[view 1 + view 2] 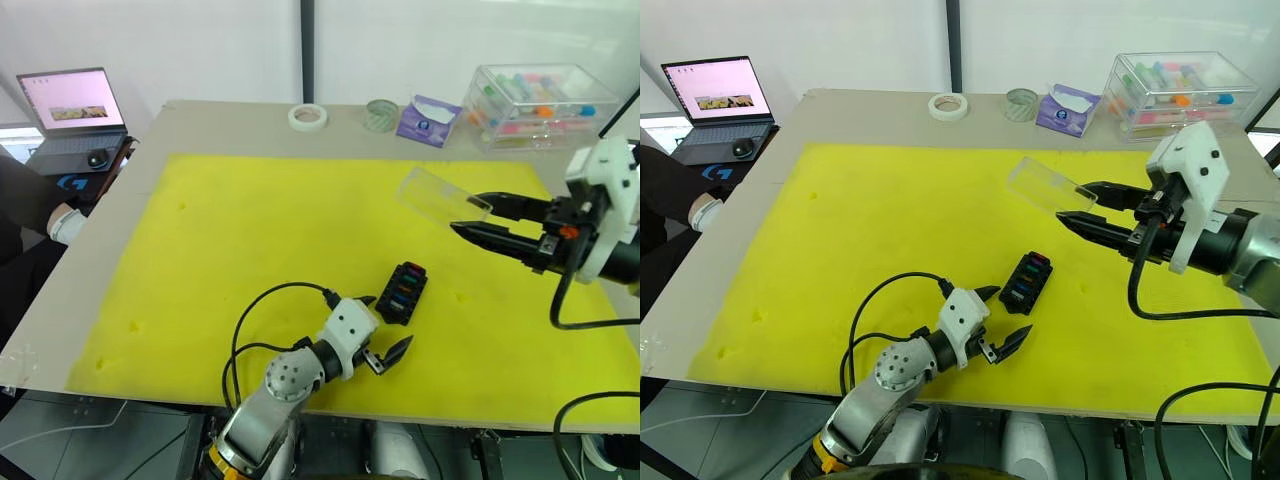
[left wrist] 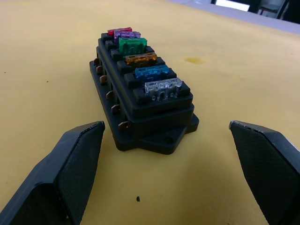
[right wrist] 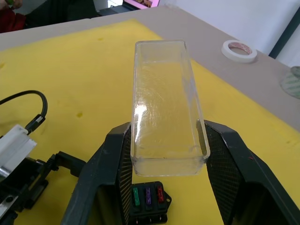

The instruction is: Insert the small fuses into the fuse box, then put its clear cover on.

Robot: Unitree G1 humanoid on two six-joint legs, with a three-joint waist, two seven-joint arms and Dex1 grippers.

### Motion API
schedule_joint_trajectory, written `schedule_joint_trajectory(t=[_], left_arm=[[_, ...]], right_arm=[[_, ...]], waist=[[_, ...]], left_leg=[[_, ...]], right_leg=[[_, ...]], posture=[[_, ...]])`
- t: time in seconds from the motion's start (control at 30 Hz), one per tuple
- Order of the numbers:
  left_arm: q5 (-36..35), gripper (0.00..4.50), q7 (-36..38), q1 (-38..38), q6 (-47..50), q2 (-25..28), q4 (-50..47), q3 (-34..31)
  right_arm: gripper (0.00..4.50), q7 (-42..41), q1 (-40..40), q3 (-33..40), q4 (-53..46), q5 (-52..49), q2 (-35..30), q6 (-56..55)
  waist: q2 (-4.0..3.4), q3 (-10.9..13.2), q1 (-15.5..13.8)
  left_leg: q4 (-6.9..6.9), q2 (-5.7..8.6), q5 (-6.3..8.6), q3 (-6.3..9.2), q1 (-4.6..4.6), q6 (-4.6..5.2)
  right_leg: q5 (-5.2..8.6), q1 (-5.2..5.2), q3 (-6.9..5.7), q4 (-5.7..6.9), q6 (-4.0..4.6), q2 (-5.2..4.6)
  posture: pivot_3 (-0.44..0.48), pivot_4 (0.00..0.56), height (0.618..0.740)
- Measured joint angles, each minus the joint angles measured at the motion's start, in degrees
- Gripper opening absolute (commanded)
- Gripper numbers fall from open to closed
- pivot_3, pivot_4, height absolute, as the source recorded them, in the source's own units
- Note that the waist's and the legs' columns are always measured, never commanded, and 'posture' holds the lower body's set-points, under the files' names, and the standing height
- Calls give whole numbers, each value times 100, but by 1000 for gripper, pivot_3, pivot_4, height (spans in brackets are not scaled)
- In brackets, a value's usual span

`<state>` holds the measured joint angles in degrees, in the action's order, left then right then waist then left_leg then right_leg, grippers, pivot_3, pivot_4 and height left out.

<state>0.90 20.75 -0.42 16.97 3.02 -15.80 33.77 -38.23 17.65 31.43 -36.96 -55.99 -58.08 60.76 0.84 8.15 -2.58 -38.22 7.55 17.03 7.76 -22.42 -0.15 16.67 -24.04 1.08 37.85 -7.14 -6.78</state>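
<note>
The right tool sits at the right of the frame, its two black fingers closed on the near end of the clear cover, which it holds in the air above the yellow mat, tilting up and away toward the upper left. In the right wrist view the cover is pinched between the finger pads, open side facing the camera, with the fuse box low in the frame beneath it. The left tool lies at the lower centre of the frame, fingers spread wide and holding nothing, just beside the near end of the fuse box, which rests flat on the mat. The left wrist view shows the small fuses seated in a row along the top of the box: red, purple, green, orange, blue and clear. Along the far edge of the table stand a roll of tape, a glass jar, a purple packet and a large clear case; a laptop sits at the upper left.
</note>
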Motion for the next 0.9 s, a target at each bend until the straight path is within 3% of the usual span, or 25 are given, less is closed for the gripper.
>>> schedule_joint_trajectory(t=[0.47,0.57,0.67,0.9], left_arm=[[358,4500,-363,-366,39,-419,597,158],[361,3917,-392,-376,39,-419,611,159],[358,2885,-416,-389,49,-419,615,153],[356,2754,-415,-445,109,-414,629,144]], right_arm=[[1854,69,56,-147,29,-65,-122,-162],[1854,82,57,-159,35,-71,-122,-187],[1854,104,71,-187,37,-73,-122,-226],[1854,190,124,-366,123,-56,-122,-380]], waist=[[-1,0,-136],[-1,-1,-135],[-1,-1,-135],[-1,-1,-131]], left_leg=[[-4,0,4,2,17,9],[-3,0,7,3,24,15],[-4,0,8,3,24,16],[-4,0,8,3,25,16]], right_leg=[[-21,43,-6,-46,-25,2],[-22,54,-6,-57,-27,2],[-24,56,-6,-61,-30,2],[-24,58,-6,-62,-30,1]], posture=[[0,150,740],[0,150,740],[0,150,740],[0,150,740]])
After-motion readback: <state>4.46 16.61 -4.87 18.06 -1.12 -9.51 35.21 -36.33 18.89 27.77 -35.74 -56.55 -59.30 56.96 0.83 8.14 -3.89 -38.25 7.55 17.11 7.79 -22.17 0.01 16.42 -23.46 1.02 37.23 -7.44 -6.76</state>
